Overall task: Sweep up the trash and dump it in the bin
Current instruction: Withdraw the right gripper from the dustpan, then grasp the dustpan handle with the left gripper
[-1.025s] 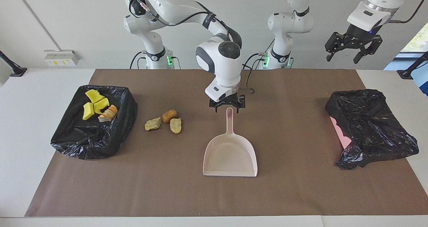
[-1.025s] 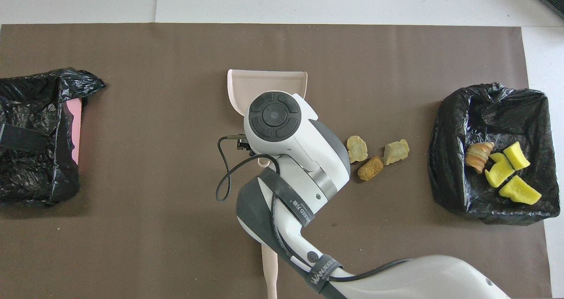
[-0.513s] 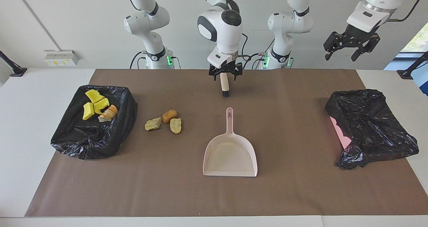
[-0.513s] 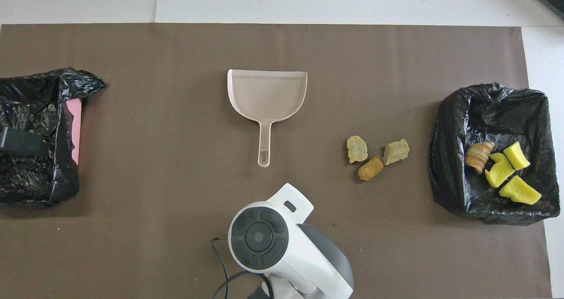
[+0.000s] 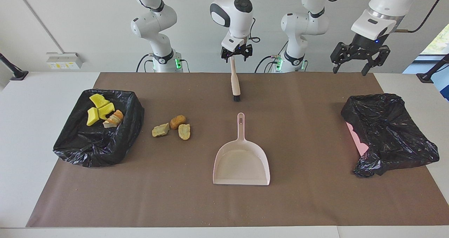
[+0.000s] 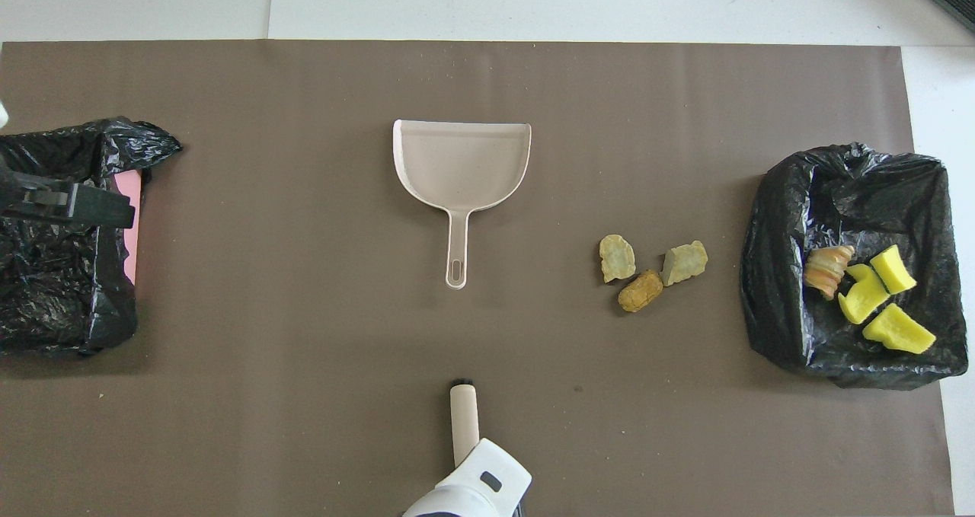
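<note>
Lab: robot arms (image 5: 231,10), paper-covered table (image 5: 315,203).

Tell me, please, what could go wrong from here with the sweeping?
1. The right gripper does not hold the brush yet; if gripped by its top end, it may swing or slip.
2. Three chunks lie beside the dustpan handle, not at its mouth, so a sweep may scatter them.
3. Nothing holds the dustpan; it may slide.
</note>
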Tool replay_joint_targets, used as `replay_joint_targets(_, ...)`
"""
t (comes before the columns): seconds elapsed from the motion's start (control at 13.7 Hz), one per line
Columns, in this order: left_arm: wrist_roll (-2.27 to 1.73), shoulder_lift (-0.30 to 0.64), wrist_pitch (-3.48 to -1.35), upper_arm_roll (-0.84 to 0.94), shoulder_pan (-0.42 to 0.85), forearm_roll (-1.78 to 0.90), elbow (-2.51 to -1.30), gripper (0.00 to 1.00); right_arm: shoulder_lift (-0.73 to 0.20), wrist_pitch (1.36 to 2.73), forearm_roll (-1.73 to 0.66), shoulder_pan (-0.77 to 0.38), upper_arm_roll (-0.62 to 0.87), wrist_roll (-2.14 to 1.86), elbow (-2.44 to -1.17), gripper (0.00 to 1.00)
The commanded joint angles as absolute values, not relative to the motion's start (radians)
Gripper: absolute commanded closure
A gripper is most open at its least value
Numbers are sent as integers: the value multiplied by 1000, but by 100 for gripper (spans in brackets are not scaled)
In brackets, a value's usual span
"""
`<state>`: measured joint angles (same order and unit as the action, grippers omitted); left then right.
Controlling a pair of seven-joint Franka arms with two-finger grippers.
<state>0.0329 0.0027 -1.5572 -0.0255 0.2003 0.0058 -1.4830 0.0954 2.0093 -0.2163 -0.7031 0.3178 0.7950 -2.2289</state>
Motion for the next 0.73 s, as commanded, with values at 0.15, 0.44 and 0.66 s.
replay_joint_targets(0.15, -11, 92, -1725, -35, 311, 8, -1534, 0, 93, 2144, -241, -781, 314, 825, -2371, 0)
replay_joint_targets(0.44, -127, 181, -1862, -35, 415, 8, -1554, 0, 114, 2152, -242, -785, 314, 825, -2408, 0)
replay_joint_targets(0.66, -187, 276, -1949, -37, 515, 14, -1563, 0, 118, 2154, -287, -787, 314, 825, -2424, 13)
